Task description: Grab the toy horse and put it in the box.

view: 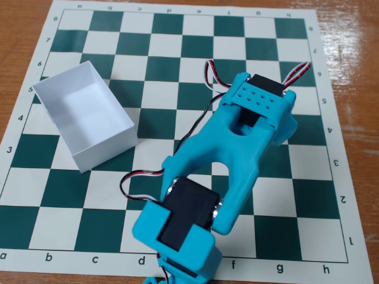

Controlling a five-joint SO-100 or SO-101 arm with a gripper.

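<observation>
Fingers are hidden under the turquoise arm (237, 148), so their state cannot be told; no toy horse is seen, and the white box (83, 115) is empty.

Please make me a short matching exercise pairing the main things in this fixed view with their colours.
Things:
1. box
2. arm
3. chessboard
4. table

Colours:
A. brown wood
B. white
C. green and cream
D. turquoise with black motors

Pairs: 1-B, 2-D, 3-C, 4-A

The toy horse and the tool's tips cannot be seen; the arm hides them if they are there.
</observation>
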